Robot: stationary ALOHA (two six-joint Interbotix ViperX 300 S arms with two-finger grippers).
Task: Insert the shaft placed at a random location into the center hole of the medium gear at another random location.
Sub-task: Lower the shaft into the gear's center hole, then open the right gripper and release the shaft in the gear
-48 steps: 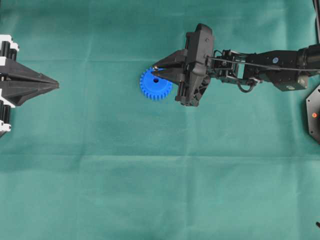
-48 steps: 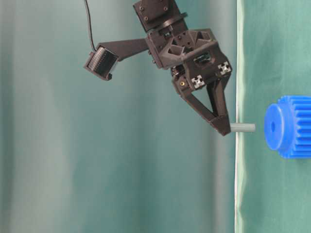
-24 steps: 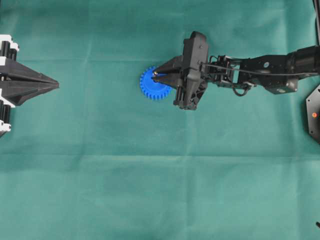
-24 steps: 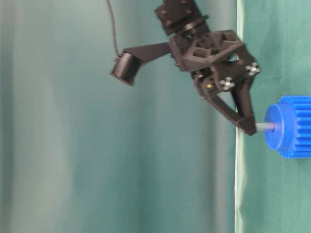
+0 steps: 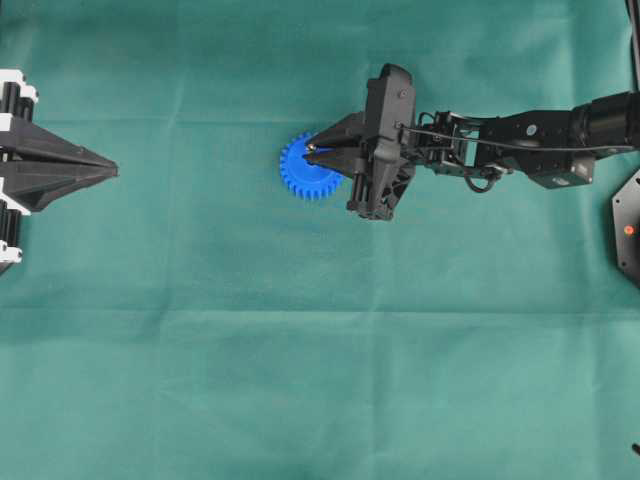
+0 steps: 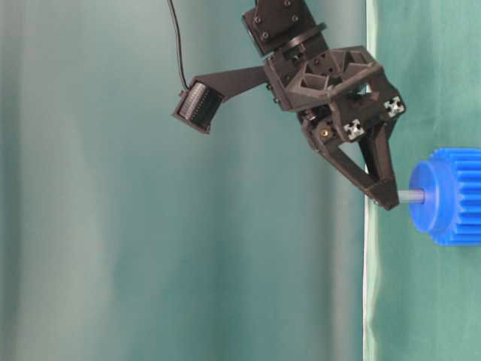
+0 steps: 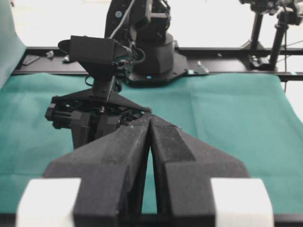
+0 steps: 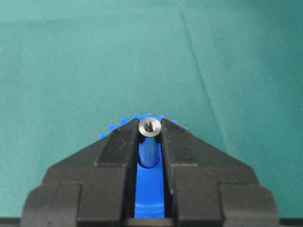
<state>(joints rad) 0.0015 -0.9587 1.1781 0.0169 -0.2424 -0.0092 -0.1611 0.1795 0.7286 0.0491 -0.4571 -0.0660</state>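
Observation:
The blue medium gear (image 5: 303, 172) lies flat on the green cloth. My right gripper (image 5: 312, 148) is over it, shut on the silver shaft (image 8: 149, 126). In the table-level view the shaft (image 6: 410, 197) stands square to the gear's hub (image 6: 422, 197), with its far end inside the hub. The center hole is hidden by the shaft. In the right wrist view the gear (image 8: 149, 189) shows blue between the fingers. My left gripper (image 5: 110, 170) is shut and empty at the left edge, far from the gear; its fingertips (image 7: 150, 118) meet.
The green cloth (image 5: 320, 350) covers the whole table. The right arm (image 5: 520, 140) reaches in from the right edge. A dark robot base (image 5: 628, 228) sits at the right edge.
My right gripper has moved to the gear with the shaft. The shaft's free end, apart from the hub a second ago, is now inside the hub. The left arm has not moved.

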